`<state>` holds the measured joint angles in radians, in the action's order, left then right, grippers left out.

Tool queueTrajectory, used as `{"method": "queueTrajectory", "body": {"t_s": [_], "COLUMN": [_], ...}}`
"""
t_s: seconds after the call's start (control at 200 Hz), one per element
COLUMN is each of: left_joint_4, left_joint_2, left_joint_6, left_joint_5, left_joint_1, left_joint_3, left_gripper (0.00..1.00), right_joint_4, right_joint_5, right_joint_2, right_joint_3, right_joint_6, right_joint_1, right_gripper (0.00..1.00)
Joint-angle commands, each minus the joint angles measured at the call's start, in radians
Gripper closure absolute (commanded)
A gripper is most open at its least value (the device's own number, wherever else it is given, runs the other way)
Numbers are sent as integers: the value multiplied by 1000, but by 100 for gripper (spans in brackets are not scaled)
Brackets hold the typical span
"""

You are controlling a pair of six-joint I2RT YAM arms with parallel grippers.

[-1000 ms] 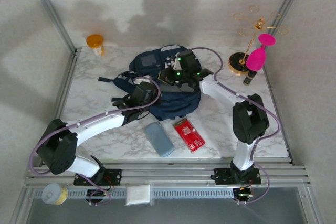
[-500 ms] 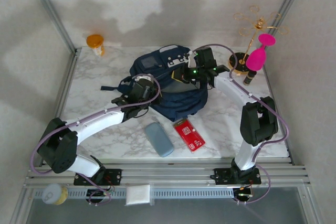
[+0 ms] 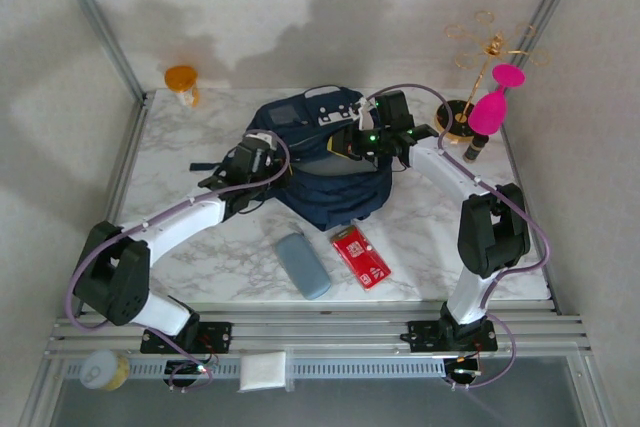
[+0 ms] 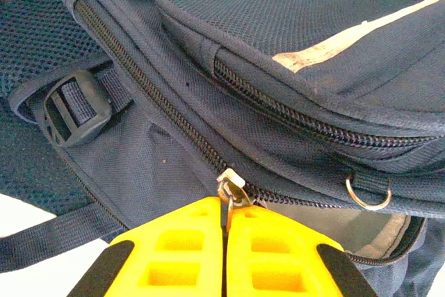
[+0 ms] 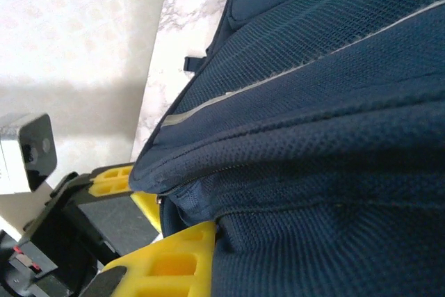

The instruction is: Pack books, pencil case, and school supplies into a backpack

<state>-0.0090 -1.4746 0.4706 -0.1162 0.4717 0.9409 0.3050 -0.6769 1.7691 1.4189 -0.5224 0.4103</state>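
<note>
The navy backpack (image 3: 335, 187) lies in the middle of the table. My left gripper (image 3: 262, 154) is at its left side. In the left wrist view its yellow fingers (image 4: 174, 248) are shut on the metal zipper pull (image 4: 231, 189) of the main zipper. My right gripper (image 3: 352, 141) is over the backpack's top. It is shut on a fold of the backpack's fabric (image 5: 313, 137), with both yellow fingers (image 5: 167, 262) showing. The grey-blue pencil case (image 3: 303, 265) and the red packet of school supplies (image 3: 361, 256) lie on the table in front of the backpack. The books are out of view.
An orange cup (image 3: 182, 78) stands at the back left corner. A gold stand (image 3: 466, 112) with a pink piece (image 3: 490, 107) and a small dark bottle (image 3: 470, 152) are at the back right. Loose straps (image 3: 215, 164) trail off the backpack's left side.
My left gripper has moved back and to the left along the backpack with the zipper pull. The right gripper shifted right with the fabric, then held still. The backpack's shape shifted.
</note>
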Motion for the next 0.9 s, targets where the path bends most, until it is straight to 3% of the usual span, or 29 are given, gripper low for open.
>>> {"method": "queueTrajectory", "body": {"t_s": [0.0, 0.105, 0.2, 0.28, 0.36, 0.411, 0.596, 0.711, 0.896], "left_joint_4": [-24, -20, 36, 81, 130, 136, 168, 167, 112], "left_joint_2": [1, -20, -35, -35, -32, -36, -61, -67, -47], "left_joint_6": [-17, -19, -9, 13, 40, 42, 64, 78, 72], "left_joint_5": [195, 167, 44, 43, 6, 7, -27, -26, 0], "left_joint_1": [-112, -135, -103, -62, -26, 8, 65, 76, 91], "left_joint_3": [-45, -33, -36, -50, -61, -48, -19, -12, 9], "left_gripper": [100, 100, 100, 100, 100, 100, 100, 100, 100], "right_joint_4": [49, 59, 3, -109, -218, -257, -406, -473, -441], "right_joint_5": [60, 121, 141, 171, 231, 272, 417, 466, 541], "right_joint_2": [-34, -42, -48, -79, -114, -125, -143, -100, -91], "right_joint_3": [20, 25, 0, -81, -166, -191, -260, -273, -254], "right_joint_6": [65, 59, -30, -172, -307, -369, -525, -621, -581], "right_joint_1": [-71, -70, -45, -16, 27, 59, 191, 241, 239], "right_gripper": [100, 100, 100, 87, 58, 47, 36, 39, 82]}}
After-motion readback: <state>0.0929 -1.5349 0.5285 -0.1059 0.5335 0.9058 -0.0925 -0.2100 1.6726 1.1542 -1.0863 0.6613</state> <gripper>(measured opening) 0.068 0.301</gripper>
